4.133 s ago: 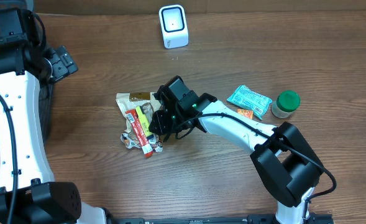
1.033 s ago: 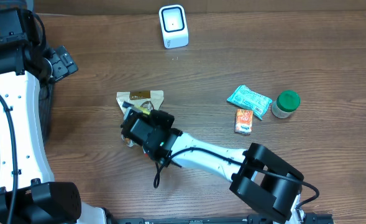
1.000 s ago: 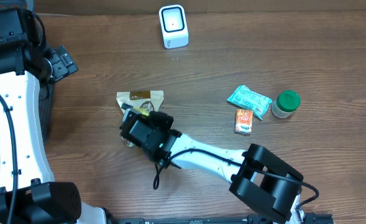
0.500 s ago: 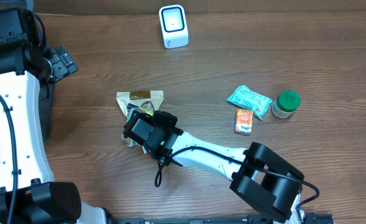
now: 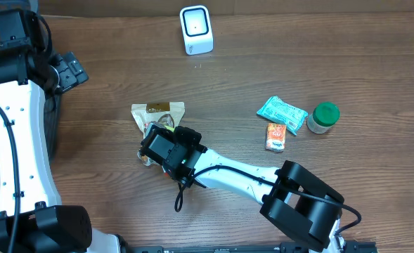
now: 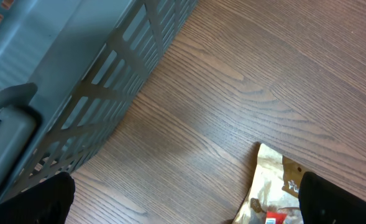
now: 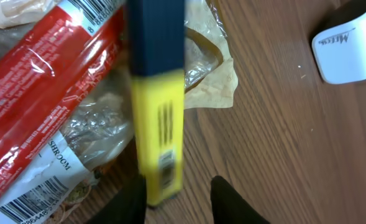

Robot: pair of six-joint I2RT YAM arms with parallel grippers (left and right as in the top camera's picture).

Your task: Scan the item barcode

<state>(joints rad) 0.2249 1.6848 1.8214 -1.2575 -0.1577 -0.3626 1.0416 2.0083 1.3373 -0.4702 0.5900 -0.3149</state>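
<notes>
Right gripper (image 7: 183, 200), jaws parted, straddles a blurred yellow-and-blue highlighter (image 7: 158, 112): pickup step. Next likely needs a firm grip, then the white plastic scanner (image 5: 196, 29).

Blurred yellow highlighter (image 7: 158, 106) (label unreadable), white scanner (image 7: 350, 43) cut by frame edge, snack pile (image 5: 157, 109) partly under right end effector (image 5: 157, 140).

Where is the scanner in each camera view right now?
Overhead: scanner at top centre.
Left wrist: not in it.
Right wrist: scanner in the top right corner, partly cut off.
Shared landmark: tan pouch, left of centre overhead, bottom right in left wrist, upper centre in right wrist.
</notes>
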